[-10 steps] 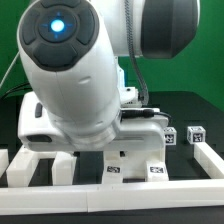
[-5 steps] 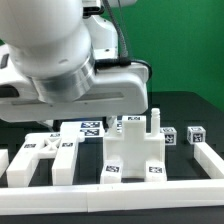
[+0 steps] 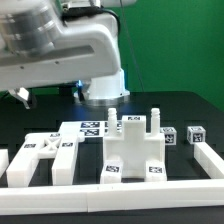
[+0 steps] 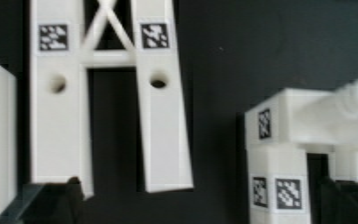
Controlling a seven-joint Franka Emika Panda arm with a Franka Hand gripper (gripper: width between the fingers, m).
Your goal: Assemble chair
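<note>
The chair (image 3: 135, 160) lies in parts. Just behind the rail (image 3: 110, 187) stands its seat block (image 3: 130, 145), posts up. Beside it, equally close to the rail and toward the exterior view's left, lies the cross-braced panel (image 3: 45, 155). Farther from the rail, toward the exterior view's right, sit small cubes (image 3: 170, 136). The gripper (image 4: 194, 205) hangs over panel and block, fingers spread wide, empty. The parts look light, rigid and smooth, probably slippery. I would pinch the panel squarely across one straight side bar, clear of the tags.
</note>
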